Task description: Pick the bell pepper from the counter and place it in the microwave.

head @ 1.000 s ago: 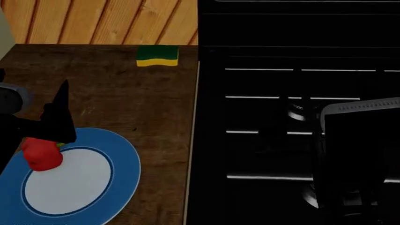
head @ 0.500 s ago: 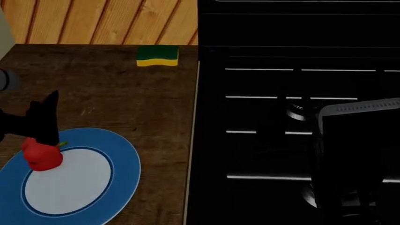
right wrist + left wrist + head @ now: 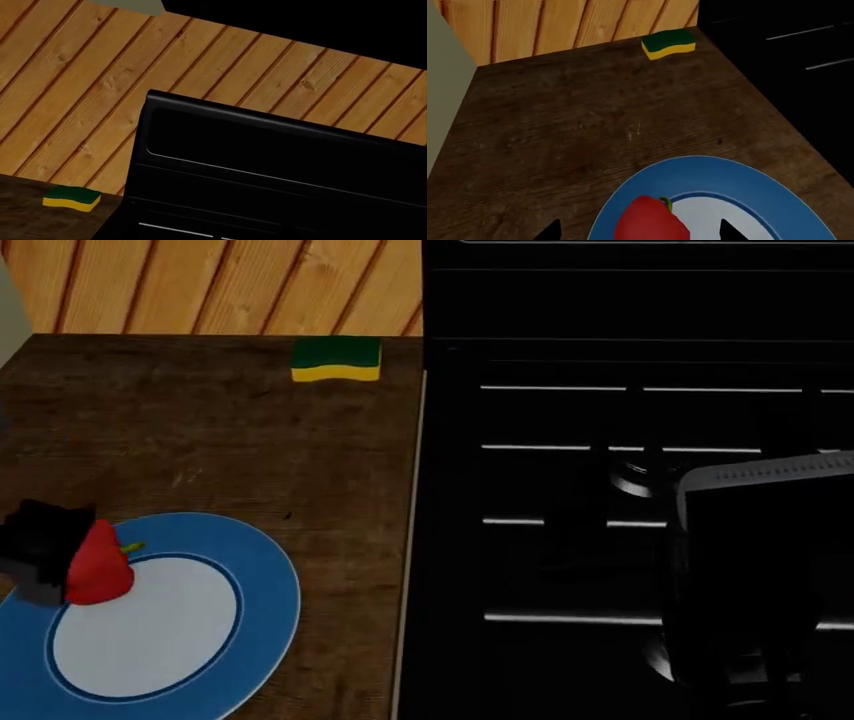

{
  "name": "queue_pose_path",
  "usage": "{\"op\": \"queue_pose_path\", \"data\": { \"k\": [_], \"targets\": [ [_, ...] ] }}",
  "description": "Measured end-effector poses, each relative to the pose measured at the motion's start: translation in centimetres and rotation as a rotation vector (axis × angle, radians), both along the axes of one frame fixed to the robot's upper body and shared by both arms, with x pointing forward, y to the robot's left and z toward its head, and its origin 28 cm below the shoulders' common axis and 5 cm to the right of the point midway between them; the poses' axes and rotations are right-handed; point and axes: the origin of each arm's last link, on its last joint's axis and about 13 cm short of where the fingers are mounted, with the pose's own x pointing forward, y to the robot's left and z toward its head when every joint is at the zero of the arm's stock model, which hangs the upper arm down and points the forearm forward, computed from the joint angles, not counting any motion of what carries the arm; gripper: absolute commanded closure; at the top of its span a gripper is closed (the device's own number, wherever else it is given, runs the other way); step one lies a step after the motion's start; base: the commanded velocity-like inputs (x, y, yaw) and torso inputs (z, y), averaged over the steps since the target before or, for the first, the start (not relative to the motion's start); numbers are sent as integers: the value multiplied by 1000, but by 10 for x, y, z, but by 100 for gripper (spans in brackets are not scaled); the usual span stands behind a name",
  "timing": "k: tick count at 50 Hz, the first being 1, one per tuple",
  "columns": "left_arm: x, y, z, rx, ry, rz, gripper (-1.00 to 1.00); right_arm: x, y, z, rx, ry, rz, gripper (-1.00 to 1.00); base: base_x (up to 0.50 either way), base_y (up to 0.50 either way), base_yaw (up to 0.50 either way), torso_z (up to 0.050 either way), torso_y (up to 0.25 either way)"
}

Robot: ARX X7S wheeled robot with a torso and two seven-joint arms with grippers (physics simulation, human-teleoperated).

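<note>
The red bell pepper [image 3: 100, 566] with its green stem lies on the left rim of the blue plate [image 3: 260, 585] on the dark wood counter [image 3: 240, 450]. In the left wrist view the pepper [image 3: 650, 224] sits between my two black fingertips [image 3: 550, 231], which stand wide apart and clear of it. My left gripper [image 3: 43, 545] is open, low at the pepper's left side. My right arm [image 3: 761, 560] hangs over the black stove; its fingers do not show. The microwave's black underside shows at the top right of the right wrist view.
A green-and-yellow sponge [image 3: 335, 359] lies at the counter's back by the wooden wall [image 3: 214, 285]; it also shows in both wrist views [image 3: 668, 43] [image 3: 72, 197]. The black stove top [image 3: 627, 490] fills the right side. A pale wall edge [image 3: 444, 100] bounds the counter's left.
My left gripper has come down and back toward the near left, from above the plate's far rim to level with the pepper. The pepper and right arm have barely moved.
</note>
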Motion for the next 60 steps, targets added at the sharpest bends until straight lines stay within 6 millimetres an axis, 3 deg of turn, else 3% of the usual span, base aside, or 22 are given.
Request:
{"op": "queue_pose_path", "data": {
  "k": [20,60],
  "targets": [
    [9,8,-15,-18,111,-24,-100,0,1,2,-8,1,-1,-100,0,0,0,0,0],
    [36,2,-46,-34,174,-51,-100,0,1,5,-26,7,-13,-100,0,0,0,0,0]
  ]
}}
